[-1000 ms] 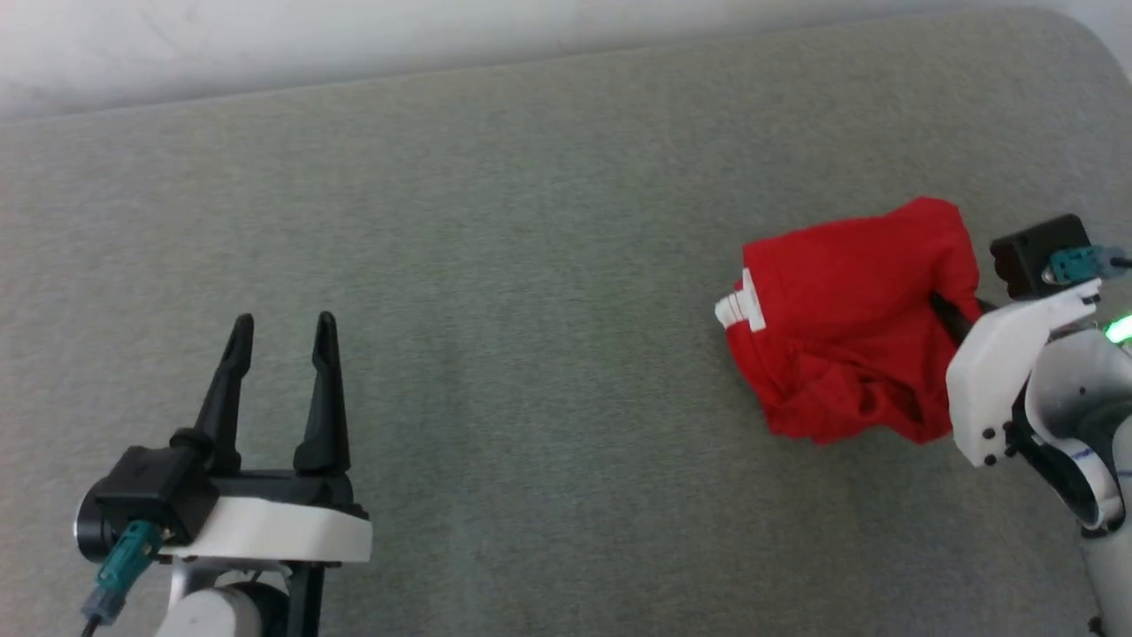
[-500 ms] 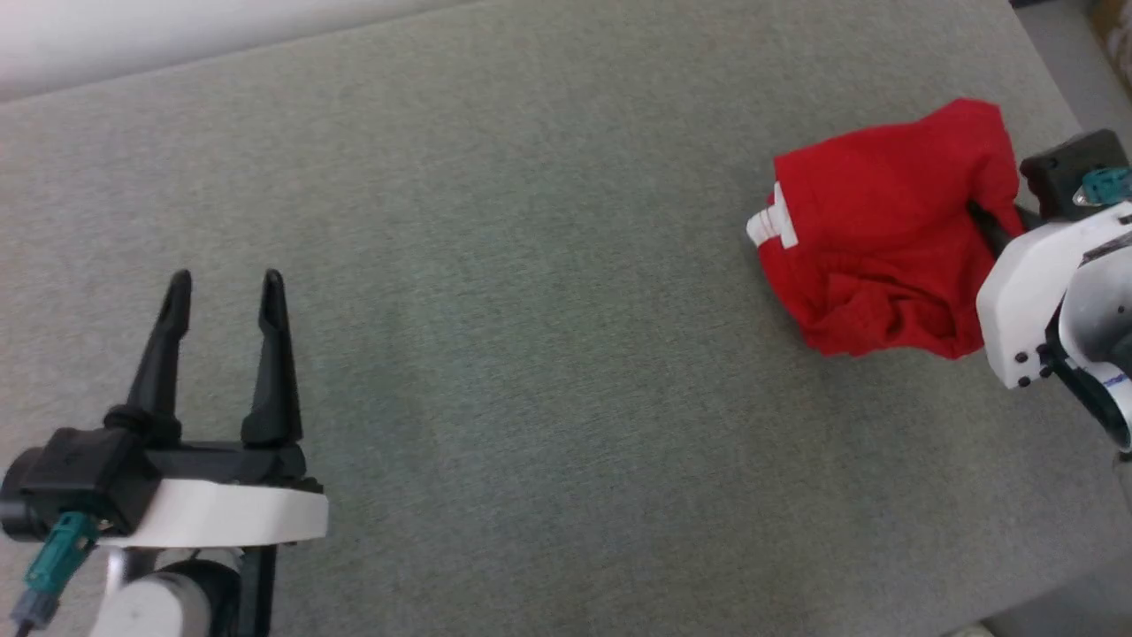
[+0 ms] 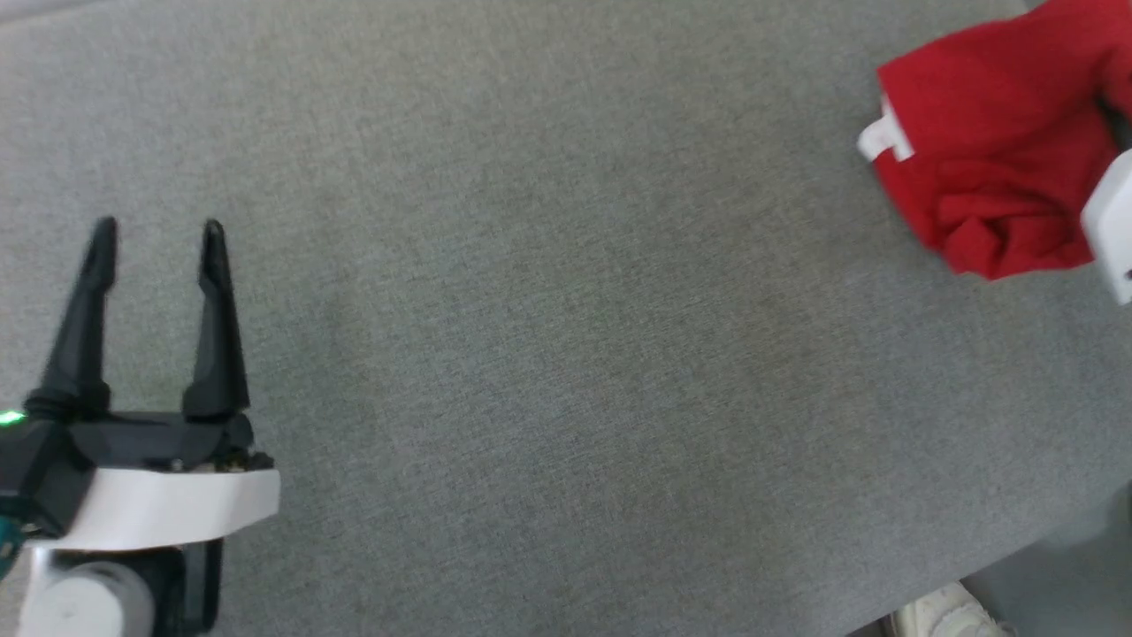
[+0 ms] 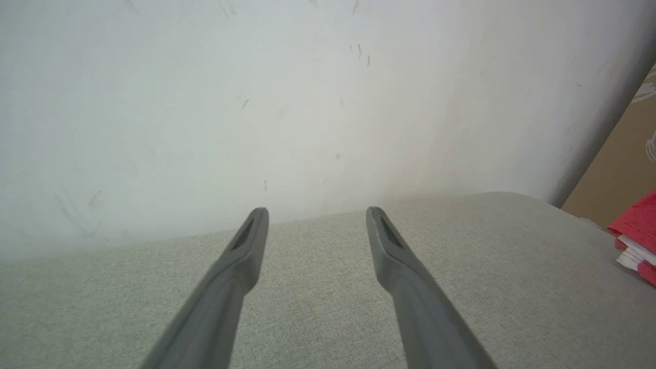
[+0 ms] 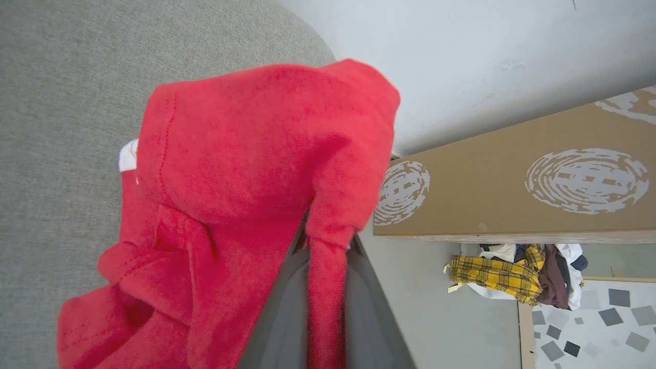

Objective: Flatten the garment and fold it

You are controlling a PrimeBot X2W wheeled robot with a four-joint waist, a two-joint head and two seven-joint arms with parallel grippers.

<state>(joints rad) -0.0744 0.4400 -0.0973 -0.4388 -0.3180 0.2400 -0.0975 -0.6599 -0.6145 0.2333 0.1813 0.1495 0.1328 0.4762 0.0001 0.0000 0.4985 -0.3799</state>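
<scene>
Item: red shorts [image 3: 982,150], bunched into a lump at the far right of the grey padded table [image 3: 548,354]; one fold was pinched between the fingers of the right claw [image 5: 328,241], which was closed on the cloth. The rest drooped from that pinch, and whether the lowest folds touched the table could not be told. Long axis: none readable, the cloth being crumpled; a white edge band [image 3: 880,141] showed on the side facing left. Left claw [image 3: 158,228]: near left of the table, well apart from the shorts, fingers spread wide and empty, pointing toward the far edge and the pale wall [image 4: 256,102]. Nearer arm: the right, the one holding. Governing relation, by judgement: the shorts lay to the right of and farther off than the left claw, white-banded edge turned toward it, so the bundle probably had to come to mid-table before that claw could take a second corner for spreading. Right arm pose: wrist at the table's right edge, fingers aimed left and far, a cardboard box [image 5: 512,195] off the table beyond
</scene>
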